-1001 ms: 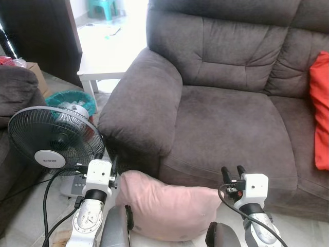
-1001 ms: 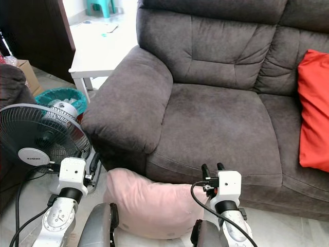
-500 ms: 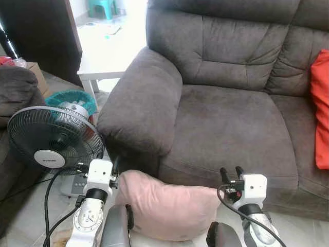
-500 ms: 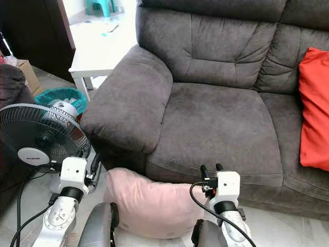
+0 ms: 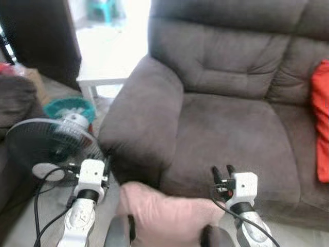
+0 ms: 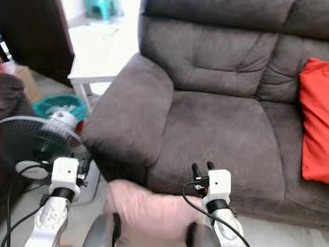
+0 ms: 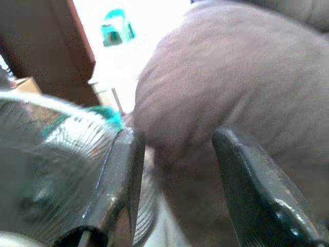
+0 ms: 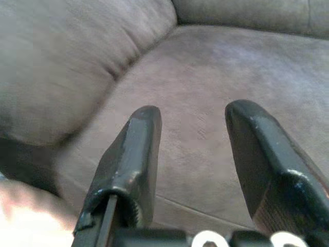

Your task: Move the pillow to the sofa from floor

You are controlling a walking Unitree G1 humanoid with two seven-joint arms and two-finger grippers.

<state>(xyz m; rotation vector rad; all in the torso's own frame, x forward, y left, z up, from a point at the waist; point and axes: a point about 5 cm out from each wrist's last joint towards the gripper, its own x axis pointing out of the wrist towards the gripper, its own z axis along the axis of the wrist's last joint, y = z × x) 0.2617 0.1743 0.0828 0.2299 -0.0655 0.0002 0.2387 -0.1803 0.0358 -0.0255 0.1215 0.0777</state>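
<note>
a home living room: grey sofa (image 5: 226, 103), standing fan (image 5: 51, 149), white side table (image 5: 105, 64)

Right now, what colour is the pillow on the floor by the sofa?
Pale pink. The pillow shows best in the left eye view, lying against the sofa's front.

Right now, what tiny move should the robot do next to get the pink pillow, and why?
Probably lower both arms toward the pink pillow. It lies on the floor against the front of the grey sofa, between the two arms. The left tool and the right tool are both open and empty, pointing at the sofa above the pillow, so they likely need to come down to its sides first.
</note>
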